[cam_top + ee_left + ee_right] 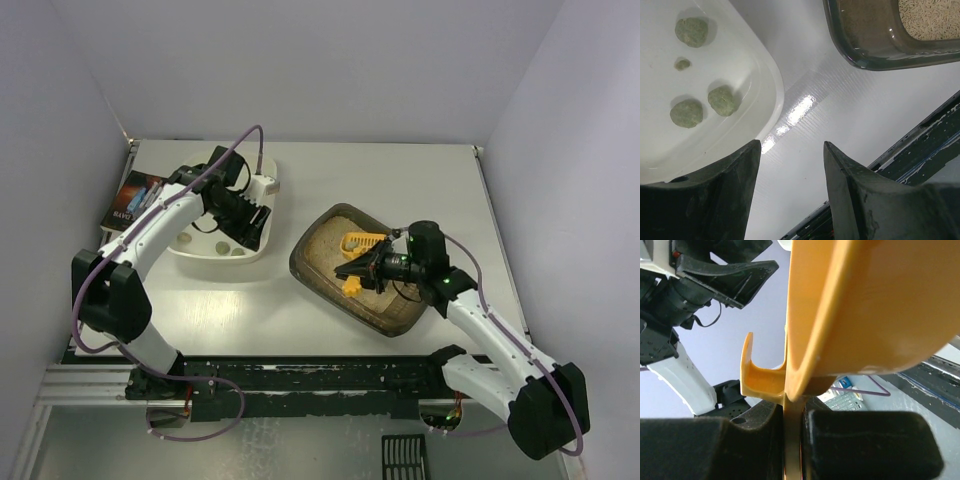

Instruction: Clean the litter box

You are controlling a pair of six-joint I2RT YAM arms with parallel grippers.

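The white table [400, 180] carries the litter box [385, 318], which lies at an angle just in front of the right arm's reach. It is a dark, see-through tray with pale litter [322, 250] spread across its floor. To the left of the litter box, set apart from it by a strip of bare tabletop, is the white tub [215, 255]. Over the litter box the right gripper [362, 268] is clamped tight on the thin handle of an orange scoop [360, 242], whose head points toward the box's far side. From the wrist camera I can't make out whether the scoop has anything in it. The left gripper [790, 150] hangs over the tub edge nearest the litter box, jaws well apart and holding nothing. Smallest of all are four grey-green clumps [722, 100] lying on the tub floor. What worries me is that grip: the pads pinch only a narrow blade of plastic, so a hard dig into the litter could twist the scoop and tip whatever it lifts. Nothing holds the litter box either, so a sideways push might slide it. Any carry toward the tub crosses open table, where grains would scatter, and it ends near the left arm, so a knock is possible.
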